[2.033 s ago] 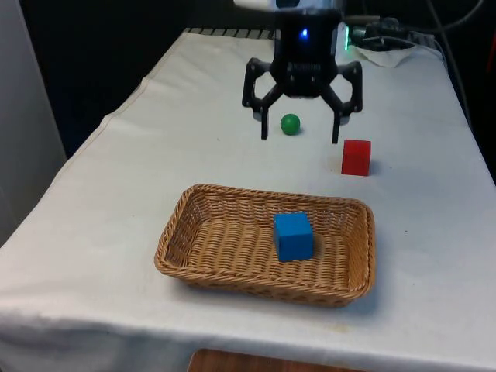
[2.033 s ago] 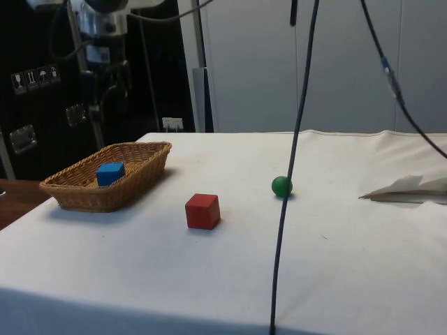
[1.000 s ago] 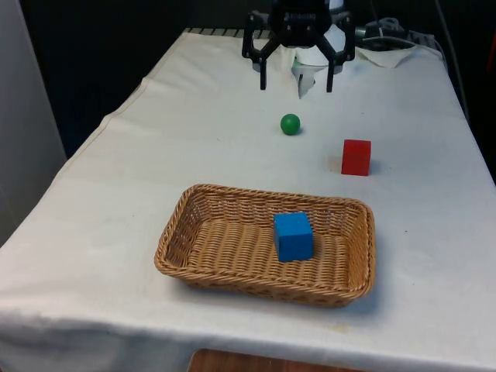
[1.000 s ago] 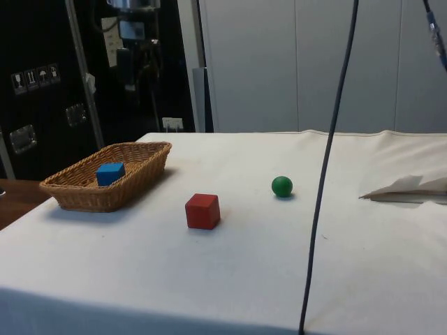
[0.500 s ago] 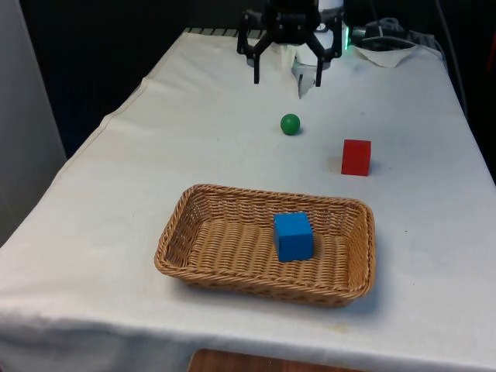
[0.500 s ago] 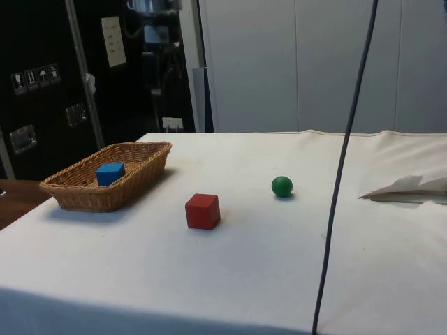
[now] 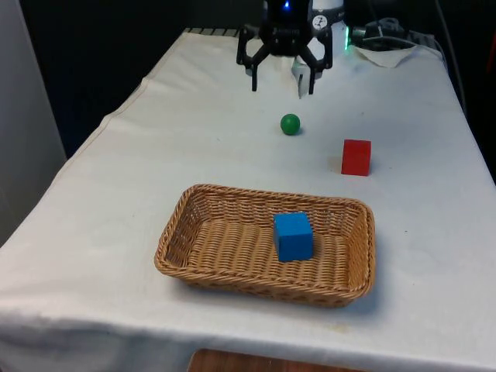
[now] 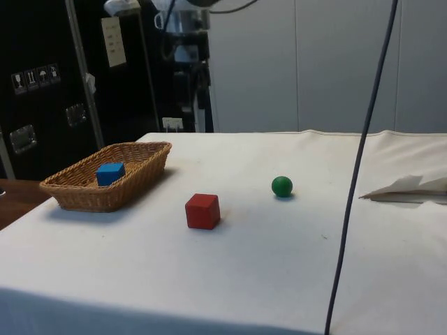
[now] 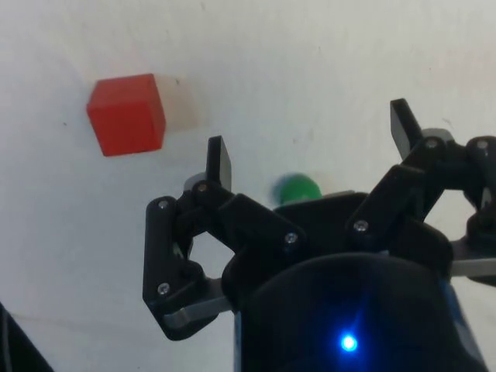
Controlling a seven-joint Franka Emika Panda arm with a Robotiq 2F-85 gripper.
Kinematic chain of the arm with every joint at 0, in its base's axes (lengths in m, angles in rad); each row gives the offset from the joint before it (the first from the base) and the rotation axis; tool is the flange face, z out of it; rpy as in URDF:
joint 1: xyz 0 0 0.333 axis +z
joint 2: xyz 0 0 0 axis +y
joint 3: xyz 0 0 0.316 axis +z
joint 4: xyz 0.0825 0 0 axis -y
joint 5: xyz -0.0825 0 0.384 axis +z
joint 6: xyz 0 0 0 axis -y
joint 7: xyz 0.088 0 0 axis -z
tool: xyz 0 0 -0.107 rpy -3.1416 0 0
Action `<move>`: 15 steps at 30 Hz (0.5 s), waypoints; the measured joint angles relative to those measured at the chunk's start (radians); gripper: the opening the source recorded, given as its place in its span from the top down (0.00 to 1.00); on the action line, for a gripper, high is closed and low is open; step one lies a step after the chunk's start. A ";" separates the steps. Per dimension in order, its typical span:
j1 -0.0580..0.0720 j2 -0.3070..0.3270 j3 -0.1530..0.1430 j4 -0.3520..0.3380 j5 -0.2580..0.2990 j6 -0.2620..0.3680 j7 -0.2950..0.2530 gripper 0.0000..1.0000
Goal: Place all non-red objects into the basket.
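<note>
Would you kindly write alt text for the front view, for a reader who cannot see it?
A woven basket on a white-clothed table holds a blue cube. Beyond it, a green ball and a red cube sit apart on the cloth. A black pincer hangs open above the table, on the basket's side of the ball.

The end effector hangs with fingers spread above the table by the green ball, red cube nearby.
</note>
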 measured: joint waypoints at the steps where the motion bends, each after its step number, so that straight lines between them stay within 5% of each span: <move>1: 0.000 -0.004 -0.001 -0.013 -0.003 0.008 0.000 0.00; 15: 0.000 -0.065 -0.024 -0.184 -0.021 0.098 -0.014 0.00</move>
